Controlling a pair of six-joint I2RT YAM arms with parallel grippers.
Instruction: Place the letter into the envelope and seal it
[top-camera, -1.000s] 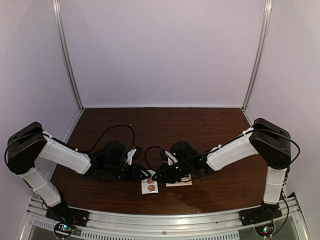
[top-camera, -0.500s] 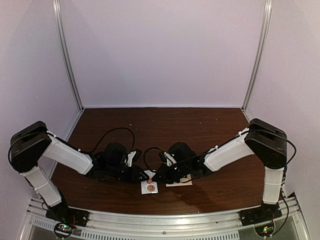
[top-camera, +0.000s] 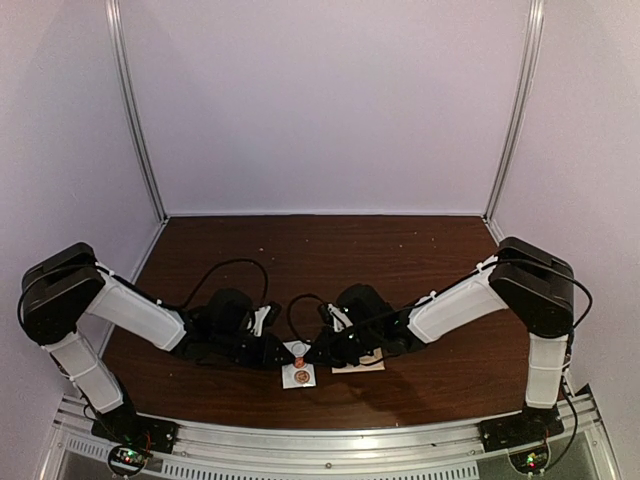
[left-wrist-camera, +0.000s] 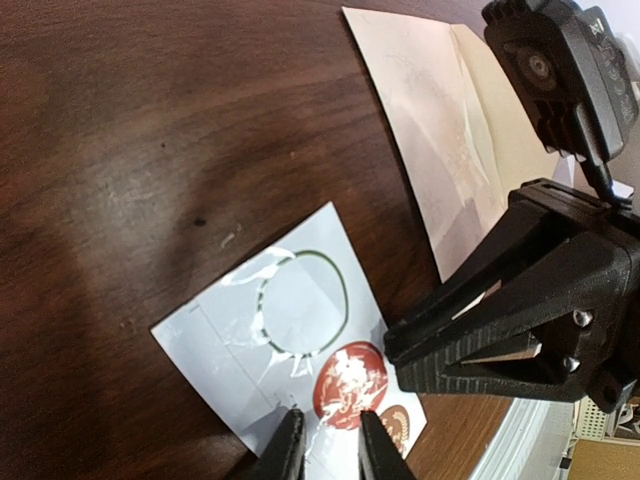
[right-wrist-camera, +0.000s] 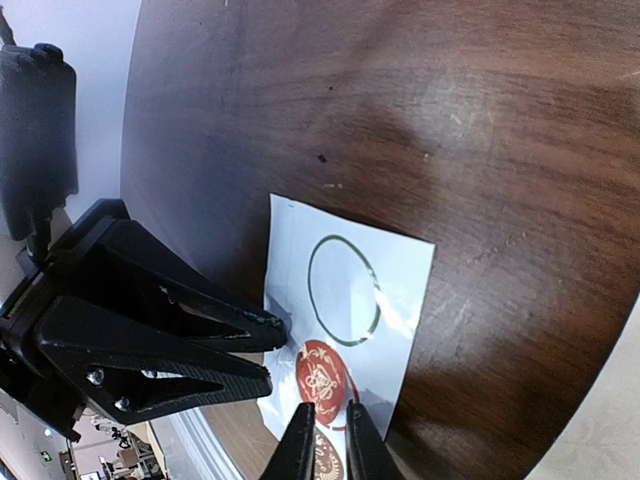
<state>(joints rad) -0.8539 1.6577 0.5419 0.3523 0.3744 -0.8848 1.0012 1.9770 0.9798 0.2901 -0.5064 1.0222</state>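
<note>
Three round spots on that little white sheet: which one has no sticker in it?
The green-outlined ring, farthest from the fingers: it is bare white inside. The other two spots hold a red seal and a second patterned seal.

The desk (left-wrist-camera: 150, 120) is dark wood, smooth and faintly glossy, with fine scratches in the grain. The sticker sheet (left-wrist-camera: 225, 345) is slick, shiny white paper, the envelope (left-wrist-camera: 430, 130) matt and creased. The right tool (left-wrist-camera: 395, 358) is matt black plastic with small metal screws.
</note>
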